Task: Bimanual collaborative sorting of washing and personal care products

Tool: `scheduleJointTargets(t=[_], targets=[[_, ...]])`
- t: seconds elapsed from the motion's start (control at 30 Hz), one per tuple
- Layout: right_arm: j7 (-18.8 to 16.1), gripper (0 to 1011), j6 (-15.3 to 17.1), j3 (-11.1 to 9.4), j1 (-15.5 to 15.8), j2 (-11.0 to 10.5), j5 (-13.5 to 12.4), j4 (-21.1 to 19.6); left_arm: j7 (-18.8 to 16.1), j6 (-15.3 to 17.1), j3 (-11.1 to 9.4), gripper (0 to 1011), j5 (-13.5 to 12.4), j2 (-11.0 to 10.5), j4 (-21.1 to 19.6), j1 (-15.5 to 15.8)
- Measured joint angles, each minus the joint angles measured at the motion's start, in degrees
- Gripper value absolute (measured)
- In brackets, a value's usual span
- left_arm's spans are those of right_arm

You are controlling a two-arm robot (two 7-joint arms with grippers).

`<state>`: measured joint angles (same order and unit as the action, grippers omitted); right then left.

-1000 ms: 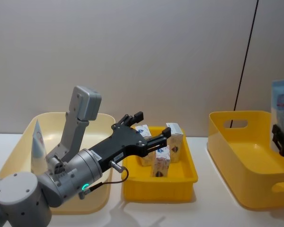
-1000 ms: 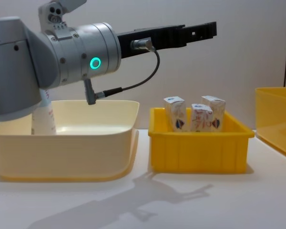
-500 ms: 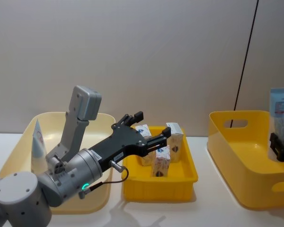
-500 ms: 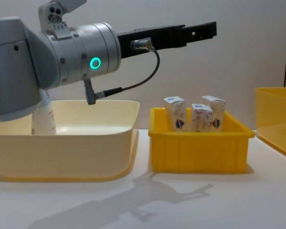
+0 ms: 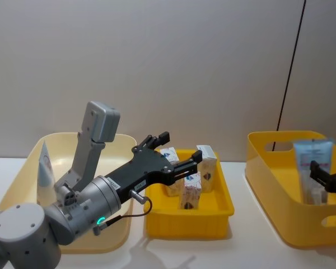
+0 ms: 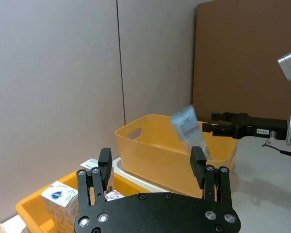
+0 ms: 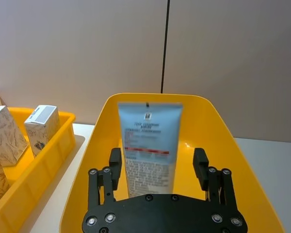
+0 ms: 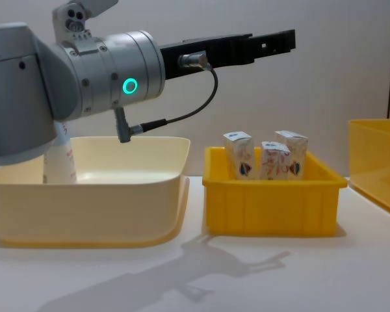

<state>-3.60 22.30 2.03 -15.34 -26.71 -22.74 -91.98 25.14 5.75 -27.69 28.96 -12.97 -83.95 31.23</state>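
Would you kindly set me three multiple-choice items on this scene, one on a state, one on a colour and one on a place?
1. The left gripper, above the cartons, is: A open; B shut on a carton; C shut on nothing.
2. The bin on the robot's left, with a tube standing in it, is: A green; B cream; C black.
3. The cartons stand: A in that bin; B between the left gripper's fingers; C in the small yellow tray.
Answers: 1 A, its fingers stand wide apart in the left wrist view; 2 B, its walls are pale cream in the chest view; 3 C, they rise above its rim.
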Motion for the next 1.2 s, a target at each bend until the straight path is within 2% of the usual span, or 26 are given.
scheduleJointTargets(t=[0.17,0.6,0.77,1.0,1.13,1.2], targets=[[0.0,1001,0.3,0.0,-0.1,0.1,0.0,0.1,0.0,0.0,0.0,1003,0.0,0.0,0.0,0.0],[-0.1,1002,0.2,-0.1,-0.1,0.2,-0.1,0.1,0.0,0.0,0.0,1004,0.0,0.0,0.0,0.0],[-1.2,1001,-1.3,-0.5,0.2,0.3,-0.5,-0.1,0.0,0.0,0.0,1004,0.0,0.0,0.0,0.0],[-4.5,1001,-5.6,-1.6,0.8,0.7,-2.0,-0.8,-0.6,-0.1,0.0,1003,-0.3,-0.1,-0.2,-0.4],[-6.8,1001,-8.2,-2.2,1.1,0.9,-3.3,-1.3,-2.4,-0.4,0.1,1003,-1.6,-0.8,-0.9,-1.7],[-6.9,1001,-8.4,-2.2,1.2,0.9,-3.4,-1.4,-3.3,-0.6,0.2,1003,-2.3,-1.2,-1.2,-2.4]])
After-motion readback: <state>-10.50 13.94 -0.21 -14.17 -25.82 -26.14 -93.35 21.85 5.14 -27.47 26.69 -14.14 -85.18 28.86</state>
